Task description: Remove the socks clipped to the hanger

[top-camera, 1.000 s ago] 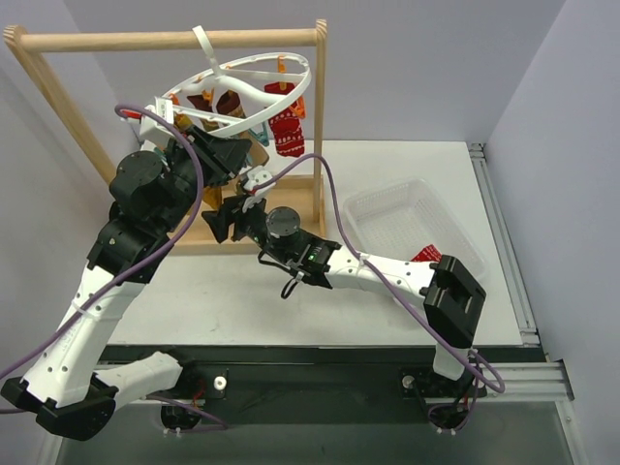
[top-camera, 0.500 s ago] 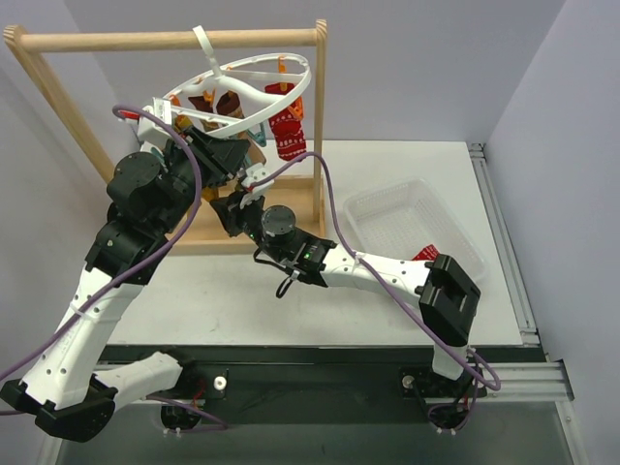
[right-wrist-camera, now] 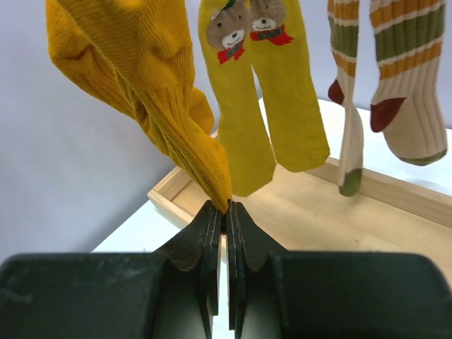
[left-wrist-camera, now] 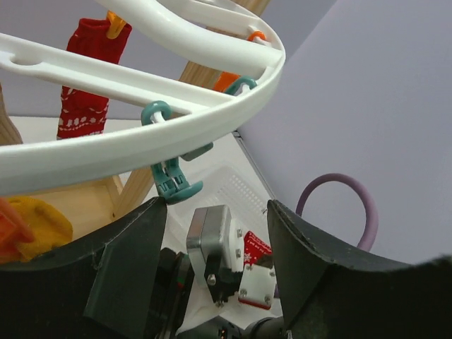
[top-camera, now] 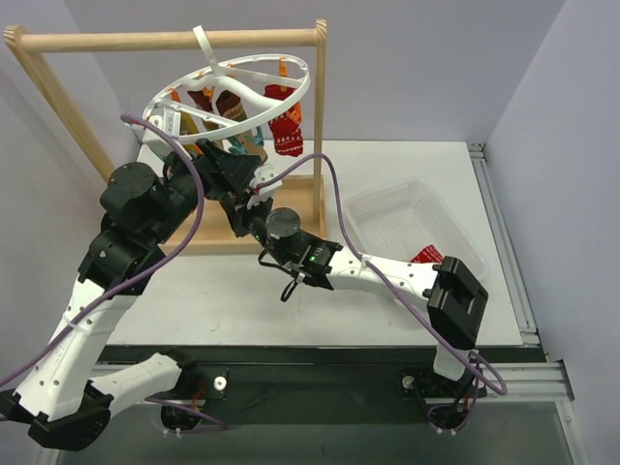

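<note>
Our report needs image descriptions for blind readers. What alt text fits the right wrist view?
The right gripper is closed on the lower tip of a hanging mustard sock. Beside it hang yellow bear-face socks and striped socks, above the wooden rack base and white table.

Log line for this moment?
right pincer: shut on tip of mustard ribbed fabric sock | left pincer: open under white plastic ring hanger
</note>
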`<act>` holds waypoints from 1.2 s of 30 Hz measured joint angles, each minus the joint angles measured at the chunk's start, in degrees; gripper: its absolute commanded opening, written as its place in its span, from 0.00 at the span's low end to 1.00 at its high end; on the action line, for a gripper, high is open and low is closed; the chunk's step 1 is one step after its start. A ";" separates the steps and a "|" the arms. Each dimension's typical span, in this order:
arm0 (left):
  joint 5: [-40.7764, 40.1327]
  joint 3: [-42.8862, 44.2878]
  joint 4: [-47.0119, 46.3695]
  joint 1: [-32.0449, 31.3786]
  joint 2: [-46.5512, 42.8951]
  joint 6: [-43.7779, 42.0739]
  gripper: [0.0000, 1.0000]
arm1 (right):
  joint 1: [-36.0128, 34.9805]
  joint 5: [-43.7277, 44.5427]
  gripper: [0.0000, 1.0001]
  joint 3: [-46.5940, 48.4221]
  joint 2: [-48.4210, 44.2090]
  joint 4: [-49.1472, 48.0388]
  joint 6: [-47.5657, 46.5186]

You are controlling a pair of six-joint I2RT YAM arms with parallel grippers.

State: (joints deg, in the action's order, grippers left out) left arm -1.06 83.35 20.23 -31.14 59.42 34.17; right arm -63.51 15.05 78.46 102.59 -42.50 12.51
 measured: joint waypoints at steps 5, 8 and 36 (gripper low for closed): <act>-1.73 0.15 3.72 -1.36 -3.10 -5.16 0.68 | -0.09 2.80 0.00 -0.44 -1.88 1.60 -0.02; -4.85 1.51 6.64 -2.56 -4.63 -8.66 0.67 | -0.09 3.96 0.00 -1.05 -3.32 2.05 -0.07; -29.59 12.48 20.17 -4.39 2.73 -8.15 0.63 | -1.97 5.14 0.00 -3.10 -7.10 6.78 -1.16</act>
State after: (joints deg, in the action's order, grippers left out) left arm -30.65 95.83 40.40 -35.53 62.15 26.02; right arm -65.47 20.18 75.35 95.48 -35.73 11.35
